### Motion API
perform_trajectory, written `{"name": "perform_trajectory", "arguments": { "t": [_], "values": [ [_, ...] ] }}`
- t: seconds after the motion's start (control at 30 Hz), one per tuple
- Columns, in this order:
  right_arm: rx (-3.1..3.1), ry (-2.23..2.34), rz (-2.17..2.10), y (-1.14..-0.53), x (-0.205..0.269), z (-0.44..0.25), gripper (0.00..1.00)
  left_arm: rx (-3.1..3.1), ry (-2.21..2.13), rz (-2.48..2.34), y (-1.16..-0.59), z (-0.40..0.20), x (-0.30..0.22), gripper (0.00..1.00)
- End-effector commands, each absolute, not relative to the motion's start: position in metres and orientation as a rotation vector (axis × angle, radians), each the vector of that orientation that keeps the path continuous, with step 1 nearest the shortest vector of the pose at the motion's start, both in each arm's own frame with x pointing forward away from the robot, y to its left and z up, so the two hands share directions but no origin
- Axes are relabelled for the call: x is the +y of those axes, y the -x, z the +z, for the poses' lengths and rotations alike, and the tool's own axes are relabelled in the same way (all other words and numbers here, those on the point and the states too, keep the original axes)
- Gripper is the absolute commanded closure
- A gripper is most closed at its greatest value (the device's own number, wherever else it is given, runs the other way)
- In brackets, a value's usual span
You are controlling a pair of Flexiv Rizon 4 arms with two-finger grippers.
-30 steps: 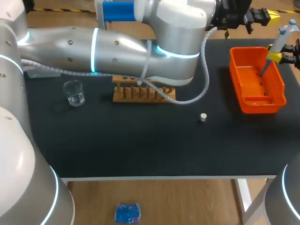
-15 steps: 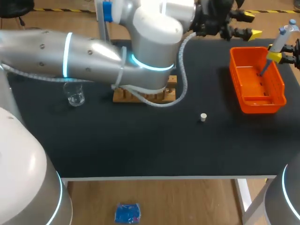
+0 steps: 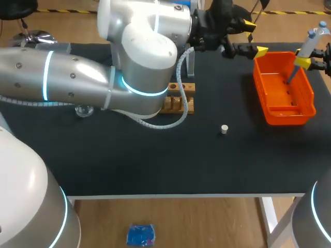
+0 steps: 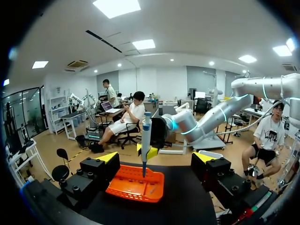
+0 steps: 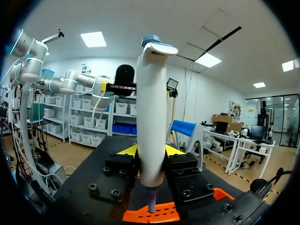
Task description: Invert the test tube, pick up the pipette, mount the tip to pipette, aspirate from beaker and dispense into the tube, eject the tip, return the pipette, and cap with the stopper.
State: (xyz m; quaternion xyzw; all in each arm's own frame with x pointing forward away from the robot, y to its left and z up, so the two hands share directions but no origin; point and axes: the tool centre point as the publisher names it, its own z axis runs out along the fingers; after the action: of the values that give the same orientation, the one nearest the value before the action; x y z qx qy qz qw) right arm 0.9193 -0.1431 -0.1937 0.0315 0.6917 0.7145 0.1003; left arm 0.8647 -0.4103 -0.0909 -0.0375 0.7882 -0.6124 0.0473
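My right gripper is shut on the white pipette, which stands upright over the orange bin. In the right wrist view the pipette sits between the yellow tips of that gripper, its lower end just above the bin. My left gripper hangs open and empty just left of the bin's far end. From the left wrist the gripper faces the pipette across the bin. A small white stopper lies on the black mat. No test tube shows.
The wooden rack stands mid-table, its left part covered by my left arm. Only the foot of the glass beaker shows under that arm. A grey post rises behind the rack.
The left gripper has opened and drawn back leftward from the table's far right corner. The left arm has swung across the rack and beaker. The right arm has held still with the pipette.
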Motion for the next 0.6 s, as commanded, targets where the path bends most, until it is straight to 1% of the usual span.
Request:
{"name": "perform_trajectory", "arguments": {
  "t": [0.03,0.23,0.6],
  "values": [
    [2.046,-0.090,2.112,-0.920,-0.144,-0.193,1.00,2.397,0.113,-1.876,-0.865,-0.093,-0.411,0.00],
    [2.046,-0.090,2.112,-0.920,-0.144,-0.193,1.00,2.397,0.113,-1.876,-0.865,-0.093,-0.411,0.00],
    [2.046,-0.090,2.112,-0.920,-0.144,-0.193,1.00,2.333,0.260,-1.785,-0.865,-0.131,-0.320,0.00]
  ]
}}
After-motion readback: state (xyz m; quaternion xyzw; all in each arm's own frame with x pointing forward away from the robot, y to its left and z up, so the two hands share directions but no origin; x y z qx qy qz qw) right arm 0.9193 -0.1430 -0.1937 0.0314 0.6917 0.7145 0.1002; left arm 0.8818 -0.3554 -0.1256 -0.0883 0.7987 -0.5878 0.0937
